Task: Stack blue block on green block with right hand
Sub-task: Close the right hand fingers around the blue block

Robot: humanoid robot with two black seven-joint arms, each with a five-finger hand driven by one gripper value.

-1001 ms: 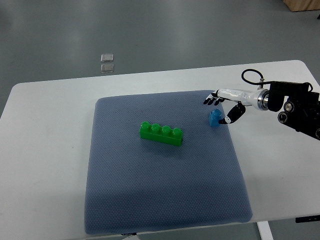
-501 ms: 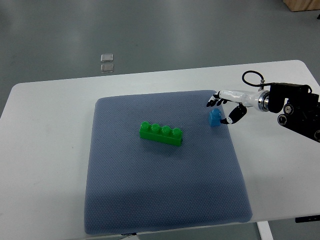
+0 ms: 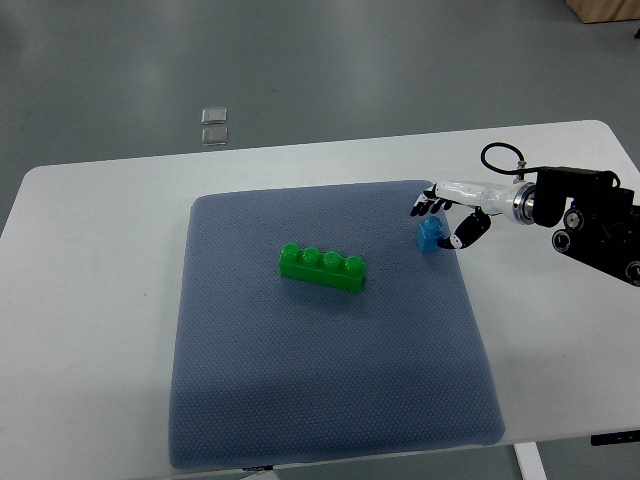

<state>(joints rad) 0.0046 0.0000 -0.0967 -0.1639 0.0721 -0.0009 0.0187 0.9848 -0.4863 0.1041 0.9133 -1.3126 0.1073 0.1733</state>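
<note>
Top view: right robot hand (image 3: 446, 218) at blue block (image 3: 431, 235), far right of mat (image 3: 330, 400).
Fingers curled around block; firm grip unclear. Green block (image 3: 322, 268) sits mid-mat, well apart.

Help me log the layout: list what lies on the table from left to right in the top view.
Grey mat → green block → blue block → right hand, its arm entering from the right edge.

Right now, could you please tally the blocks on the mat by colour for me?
Green blocks: 1, the long green block near the middle of the grey mat.
Blue blocks: 1, the small blue block near the mat's right edge, beside the right hand.
Total: 2 blocks.
</note>
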